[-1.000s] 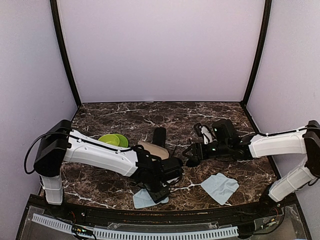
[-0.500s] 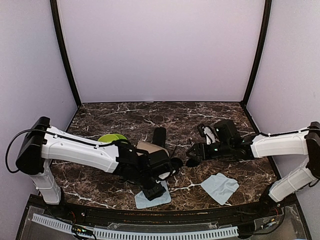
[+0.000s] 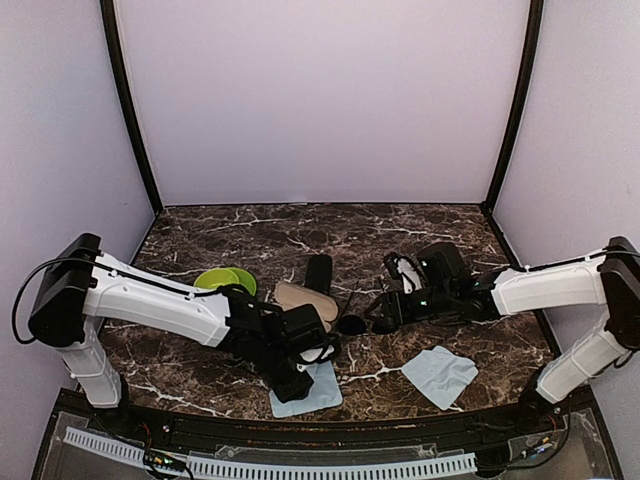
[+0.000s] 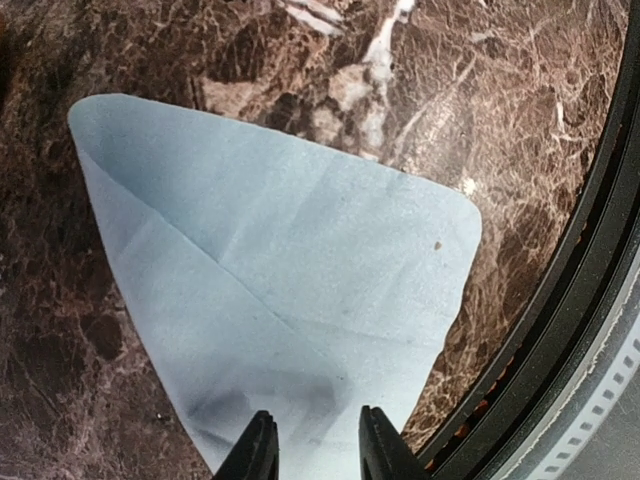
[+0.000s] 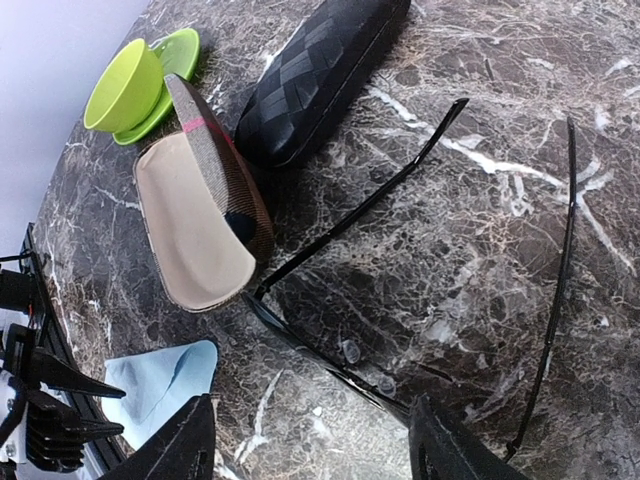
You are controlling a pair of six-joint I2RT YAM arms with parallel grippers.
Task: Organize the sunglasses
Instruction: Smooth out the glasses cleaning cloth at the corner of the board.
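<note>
Sunglasses (image 5: 345,365) lie unfolded on the marble table (image 5: 480,80), front bar at 6 o'clock, temples reaching toward 12 and 1; the gripper (image 5: 320,445) stands wide around the bar; an open case (image 5: 200,215) at 9; black case (image 5: 320,75) at 12; green cup (image 5: 125,85) at 10; cloth (image 5: 160,385) at 8.
</note>
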